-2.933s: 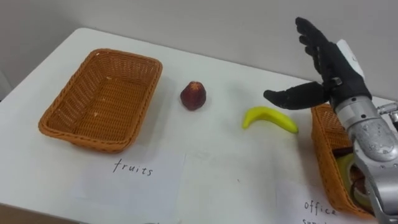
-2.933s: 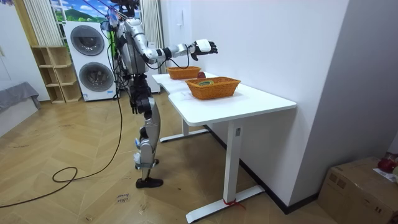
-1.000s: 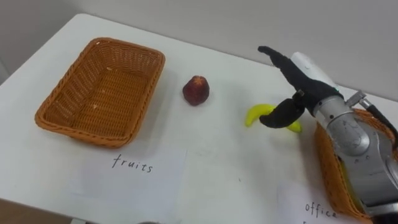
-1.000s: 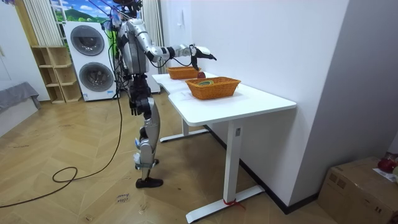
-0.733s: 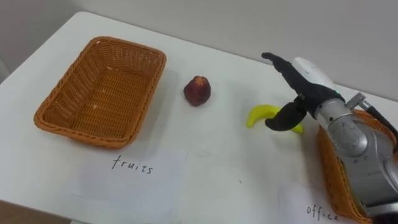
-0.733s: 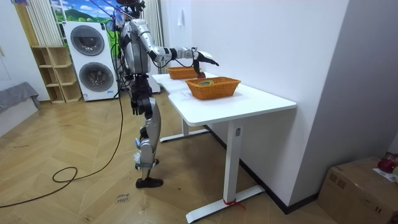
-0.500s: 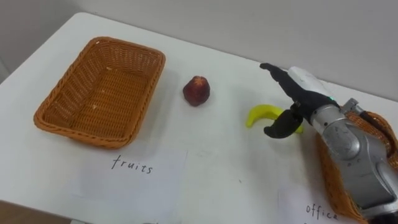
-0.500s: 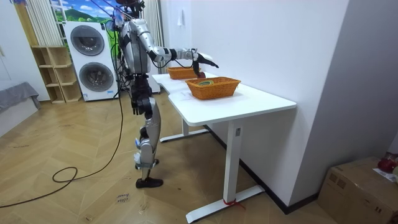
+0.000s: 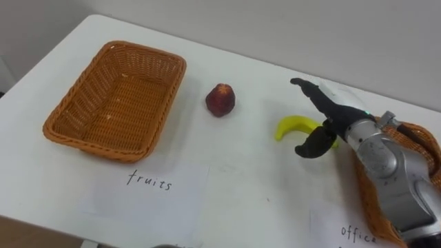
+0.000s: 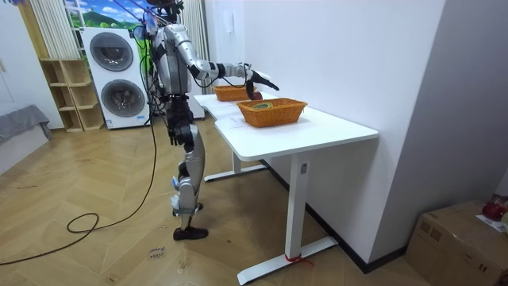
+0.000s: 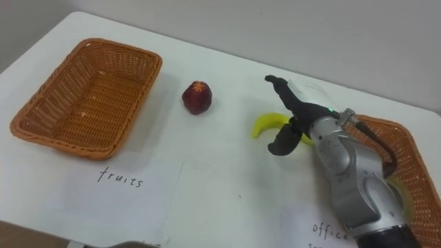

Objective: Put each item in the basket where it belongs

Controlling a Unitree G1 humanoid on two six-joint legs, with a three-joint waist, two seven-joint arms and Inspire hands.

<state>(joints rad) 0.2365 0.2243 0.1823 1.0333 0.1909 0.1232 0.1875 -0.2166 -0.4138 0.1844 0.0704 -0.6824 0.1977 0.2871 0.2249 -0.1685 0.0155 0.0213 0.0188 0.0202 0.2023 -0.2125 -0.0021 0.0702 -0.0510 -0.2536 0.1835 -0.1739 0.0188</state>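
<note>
Right hand (image 9: 335, 117) is hovering wide open, gripping nothing, fingers & thumb straddling the banana (image 9: 293, 126), which is lying on the table (image 9: 241, 179) btw. red fruit (image 9: 220, 100) & office basket (image 9: 413, 132). Step: grasping fruit no. 1. Next, I think: closing on it, then carrying it to the fruits basket (image 9: 114, 103).

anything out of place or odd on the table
Nothing spilled or damaged. The banana and the red fruit lie loose on the white table, outside the wicker basket by the fruits label. The right robot hand is open at the banana, not yet gripping it.
</note>
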